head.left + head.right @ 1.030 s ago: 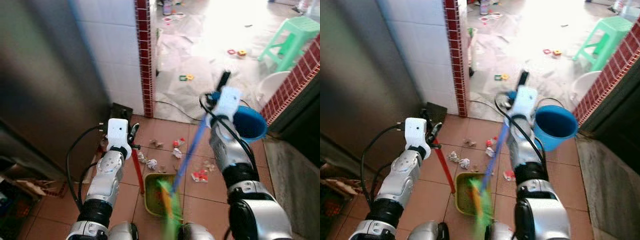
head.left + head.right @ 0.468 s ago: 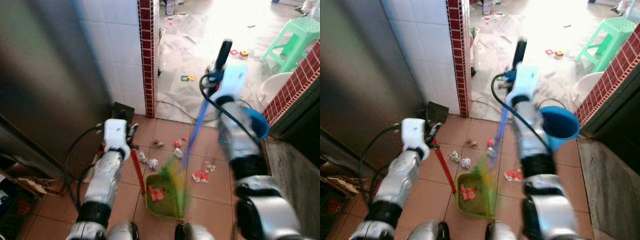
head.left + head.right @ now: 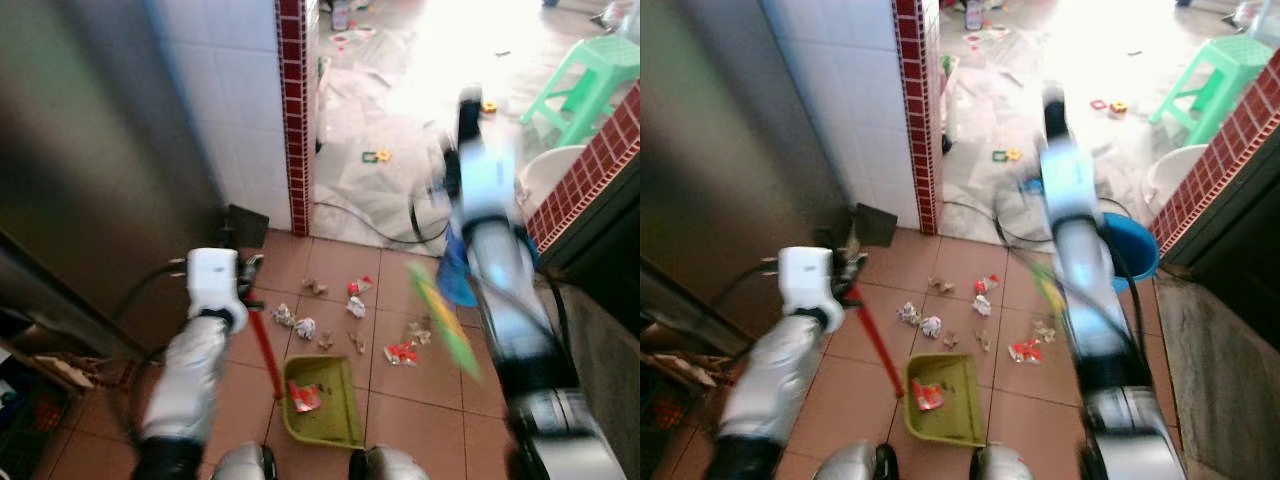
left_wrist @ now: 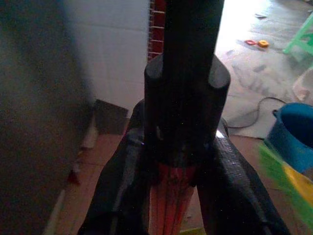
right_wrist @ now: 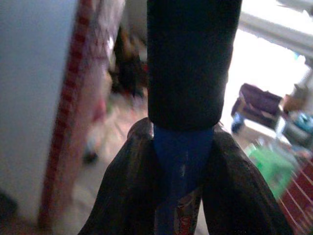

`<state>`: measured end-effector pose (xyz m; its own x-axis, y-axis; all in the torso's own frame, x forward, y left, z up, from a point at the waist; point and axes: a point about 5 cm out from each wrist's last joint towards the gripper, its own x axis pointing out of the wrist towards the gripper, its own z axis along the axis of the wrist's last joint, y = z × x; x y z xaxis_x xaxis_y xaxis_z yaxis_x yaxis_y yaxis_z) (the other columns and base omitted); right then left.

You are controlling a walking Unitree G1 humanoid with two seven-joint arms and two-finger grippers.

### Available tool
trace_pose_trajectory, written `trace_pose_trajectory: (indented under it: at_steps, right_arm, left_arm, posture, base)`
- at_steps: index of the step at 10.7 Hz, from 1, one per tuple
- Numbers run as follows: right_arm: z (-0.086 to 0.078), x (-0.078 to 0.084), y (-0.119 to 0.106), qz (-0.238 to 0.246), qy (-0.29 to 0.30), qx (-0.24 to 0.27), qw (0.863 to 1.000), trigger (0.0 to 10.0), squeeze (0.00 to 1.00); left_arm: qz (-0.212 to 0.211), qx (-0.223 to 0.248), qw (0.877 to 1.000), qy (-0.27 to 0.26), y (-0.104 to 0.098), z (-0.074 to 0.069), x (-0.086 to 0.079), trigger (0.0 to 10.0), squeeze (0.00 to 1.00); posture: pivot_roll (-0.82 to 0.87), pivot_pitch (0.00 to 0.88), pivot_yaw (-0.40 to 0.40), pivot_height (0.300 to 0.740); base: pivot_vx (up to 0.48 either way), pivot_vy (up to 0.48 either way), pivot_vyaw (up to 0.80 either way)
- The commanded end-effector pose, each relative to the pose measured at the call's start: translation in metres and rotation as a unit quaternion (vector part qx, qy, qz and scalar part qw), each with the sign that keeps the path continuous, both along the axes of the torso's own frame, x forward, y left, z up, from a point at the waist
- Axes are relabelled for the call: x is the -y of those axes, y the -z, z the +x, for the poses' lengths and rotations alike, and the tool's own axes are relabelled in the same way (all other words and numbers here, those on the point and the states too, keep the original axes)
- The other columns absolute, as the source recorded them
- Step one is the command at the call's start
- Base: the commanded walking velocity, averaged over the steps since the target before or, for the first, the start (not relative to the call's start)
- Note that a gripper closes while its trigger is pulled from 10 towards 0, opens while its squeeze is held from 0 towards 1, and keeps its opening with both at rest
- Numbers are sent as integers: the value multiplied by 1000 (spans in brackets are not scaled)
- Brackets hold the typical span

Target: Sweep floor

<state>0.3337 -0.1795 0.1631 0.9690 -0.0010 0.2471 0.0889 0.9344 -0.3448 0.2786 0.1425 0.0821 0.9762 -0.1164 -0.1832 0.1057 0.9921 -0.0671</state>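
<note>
My left gripper [image 3: 247, 273] is shut on the red handle [image 4: 170, 196] of a green dustpan [image 3: 335, 423]. The pan sits on the terracotta tiles near my feet with a red scrap [image 3: 305, 397] inside it. My right gripper [image 3: 462, 130] is raised high on the right, shut on the blue broom handle [image 5: 182, 147] just below its black grip. The broom's green and yellow bristles [image 3: 443, 320] are blurred and lifted off the floor, right of the pan. Several crumpled paper and red wrapper bits [image 3: 303, 326] lie on the tiles beyond the pan.
A steel cabinet [image 3: 90, 180] and a red-tiled wall edge [image 3: 292, 110] stand to the left. A blue bucket [image 3: 1132, 248] sits behind my right arm, with a white basin [image 3: 545, 165] and a green stool [image 3: 585, 70] beyond. A cable [image 3: 350, 218] and small toys lie on the bright floor ahead.
The broom has swung out of the dustpan to the right and lifted, and my right arm has risen. A red scrap now lies in the pan. My left arm has shifted slightly left.
</note>
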Motion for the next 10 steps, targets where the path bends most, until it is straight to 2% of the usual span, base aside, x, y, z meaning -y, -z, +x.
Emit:
trace_pose_trajectory:
  at_steps: [1,2,3,4,7,8,10]
  right_arm:
    - [-1,10,0,-10,26,3,1000,10000,0]
    - [-5,20,7,-44,59,-3,997,10000,0]
    - [-6,25,10,-45,76,-6,996,10000,0]
    - [-5,27,13,-28,84,-15,996,10000,0]
    - [-2,16,14,-29,74,-13,997,10000,0]
    - [-1,14,14,-28,75,-14,997,10000,0]
    - [1,14,15,-22,77,-17,997,10000,0]
  left_arm:
    - [-9,31,999,6,-19,2,-1,10000,0]
    - [-24,56,998,16,-33,0,-1,10000,0]
    - [-26,78,996,22,-40,-1,-3,10000,0]
    - [-28,84,996,6,-44,-2,-11,10000,0]
    - [-49,107,993,12,-61,4,-4,10000,0]
    - [-55,111,992,15,-64,6,-2,10000,0]
    - [-72,124,990,16,-73,11,2,10000,0]
  posture:
    - [-99,37,21,740]
    - [-96,36,23,740]
    - [-91,36,26,740]
    - [-91,32,30,740]
    - [-92,23,31,740]
    - [-94,14,30,740]
    - [-101,9,25,740]
  base:
    - [0,0,0]
    - [0,0,0]
    - [0,0,0]
    - [0,0,-800]
    - [0,0,-717]
    - [0,0,0]
    - [0,0,-800]
